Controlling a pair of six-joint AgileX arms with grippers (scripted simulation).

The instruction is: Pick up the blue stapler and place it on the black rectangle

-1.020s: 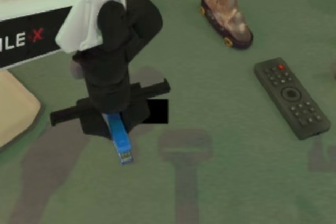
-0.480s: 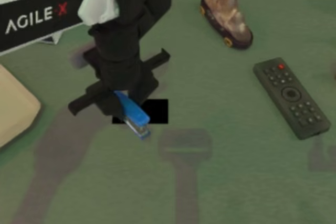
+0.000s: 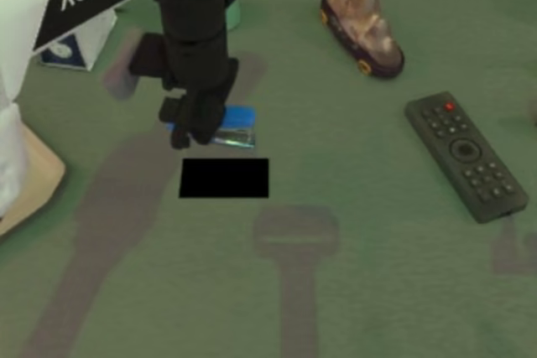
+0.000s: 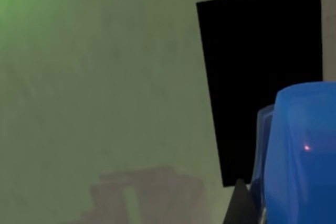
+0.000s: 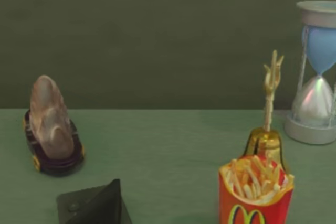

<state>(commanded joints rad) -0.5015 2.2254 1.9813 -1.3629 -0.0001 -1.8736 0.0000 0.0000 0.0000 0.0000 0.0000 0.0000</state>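
Note:
My left gripper (image 3: pixel 201 123) hangs over the table, shut on the blue stapler (image 3: pixel 225 126), which lies crosswise under the fingers with its silvery edge toward the near side. The black rectangle (image 3: pixel 224 178) lies bare on the green mat just nearer than the stapler. In the left wrist view the blue stapler (image 4: pixel 300 156) fills the corner beside one dark finger (image 4: pixel 240 207), with the black rectangle (image 4: pixel 260 77) beyond it. My right arm is out of the top view; its wrist view shows the end of the remote.
A dark grey remote (image 3: pixel 466 157) lies at the right and a toy car (image 3: pixel 361 27) at the back. A blue-and-white carton (image 3: pixel 71 48) and a wooden board (image 3: pixel 33 182) are at the left. The right wrist view shows fries (image 5: pixel 254 192), a bell (image 5: pixel 268 135) and an hourglass (image 5: pixel 315 77).
My left gripper has carried the stapler toward the back of the table and turned it crosswise. The black rectangle, partly covered before, now shows whole.

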